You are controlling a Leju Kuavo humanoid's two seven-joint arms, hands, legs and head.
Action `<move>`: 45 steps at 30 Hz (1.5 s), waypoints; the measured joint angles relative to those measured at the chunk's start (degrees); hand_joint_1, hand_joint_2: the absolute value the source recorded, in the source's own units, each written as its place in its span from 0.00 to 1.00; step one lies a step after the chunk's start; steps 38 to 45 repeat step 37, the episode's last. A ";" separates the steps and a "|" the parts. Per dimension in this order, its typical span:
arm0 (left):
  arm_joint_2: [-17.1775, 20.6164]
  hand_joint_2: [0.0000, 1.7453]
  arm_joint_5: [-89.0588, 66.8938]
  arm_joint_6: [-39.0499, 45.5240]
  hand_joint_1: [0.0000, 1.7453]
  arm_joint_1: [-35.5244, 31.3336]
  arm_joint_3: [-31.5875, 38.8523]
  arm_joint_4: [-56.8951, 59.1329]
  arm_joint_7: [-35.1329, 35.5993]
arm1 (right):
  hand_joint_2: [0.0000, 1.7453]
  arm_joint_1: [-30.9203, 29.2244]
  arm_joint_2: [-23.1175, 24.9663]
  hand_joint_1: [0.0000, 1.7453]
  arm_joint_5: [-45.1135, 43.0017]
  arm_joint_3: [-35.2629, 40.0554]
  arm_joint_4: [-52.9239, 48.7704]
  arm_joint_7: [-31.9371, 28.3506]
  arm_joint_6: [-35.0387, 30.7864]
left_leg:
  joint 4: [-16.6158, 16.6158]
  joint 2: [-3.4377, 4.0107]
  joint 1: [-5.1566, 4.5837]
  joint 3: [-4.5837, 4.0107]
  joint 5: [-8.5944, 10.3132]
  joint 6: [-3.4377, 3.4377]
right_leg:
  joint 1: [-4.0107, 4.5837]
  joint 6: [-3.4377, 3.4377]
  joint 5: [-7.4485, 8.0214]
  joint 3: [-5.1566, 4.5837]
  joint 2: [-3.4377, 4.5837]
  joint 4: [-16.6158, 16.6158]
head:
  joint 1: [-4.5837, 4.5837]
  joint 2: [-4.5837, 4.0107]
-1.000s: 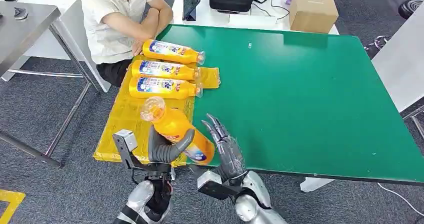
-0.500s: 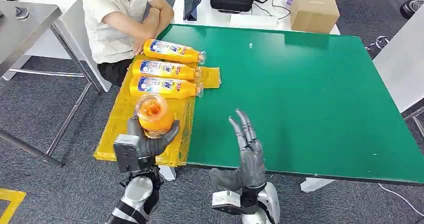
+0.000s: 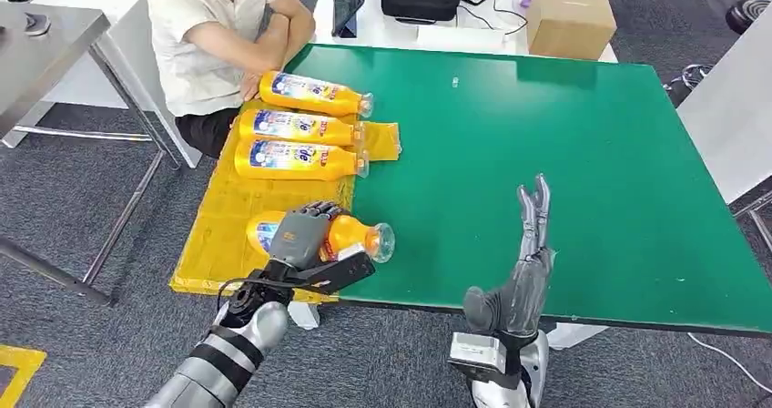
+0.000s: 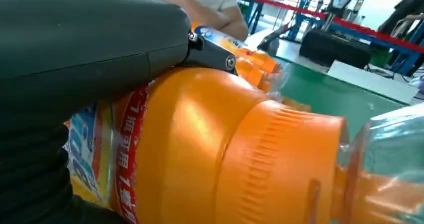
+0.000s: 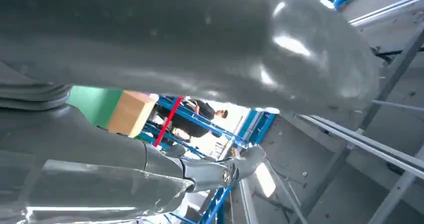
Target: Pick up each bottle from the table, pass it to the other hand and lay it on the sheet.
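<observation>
The held bottle (image 3: 350, 237) is orange plastic with a blue, white and red label and a clear cap; it lies on its side across the right edge of the yellow sheet (image 3: 218, 230), its cap end reaching over onto the green desk (image 3: 564, 171). In the left wrist view its ribbed orange shoulder and the red strip of its label show close up, with the clear cap at the picture's edge. The left hand (image 3: 305, 235) lies over the bottle's middle, fingers curled around its body in a grip, hiding part of the label. Three more bottles (image 3: 296, 127) of the same kind lie side by side on the sheet farther from the robot, caps pointing toward the middle of the desk, well apart from the held one. The right hand (image 3: 523, 262) stands upright at the near edge of the desk, fingers stretched out straight and close together, thumb apart, holding and touching nothing. A person (image 3: 218, 35) in a pale shirt sits at the far left corner, one hand just beside the farthest bottle.
</observation>
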 measured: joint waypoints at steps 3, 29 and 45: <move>0.35 1.00 -0.15 -1.80 0.00 -0.81 -0.17 1.02 0.39 | 0.00 0.00 -0.02 0.00 -0.89 -0.02 0.04 0.00 0.00 | 0.00 0.00 0.00 -0.01 -0.01 -0.01 | 0.00 -0.01 -0.01 0.00 0.00 -0.01 | -0.02 0.00; 1.62 1.00 6.65 -18.51 0.00 -11.91 -1.07 17.22 -1.24 | 0.00 -0.01 -2.10 0.00 -5.07 -0.46 3.71 0.00 0.00 | 0.00 -0.01 0.00 0.03 0.02 -0.02 | 0.00 -0.01 0.00 0.03 0.00 0.03 | -0.02 0.00; 1.60 1.00 9.00 -19.19 0.00 -11.85 -1.07 17.51 -3.93 | 0.00 -0.02 -2.47 0.00 -4.28 -0.52 4.79 0.00 0.00 | 0.00 -0.03 0.00 0.05 0.02 -0.02 | 0.00 -0.01 0.00 0.07 -0.01 0.04 | 0.00 0.00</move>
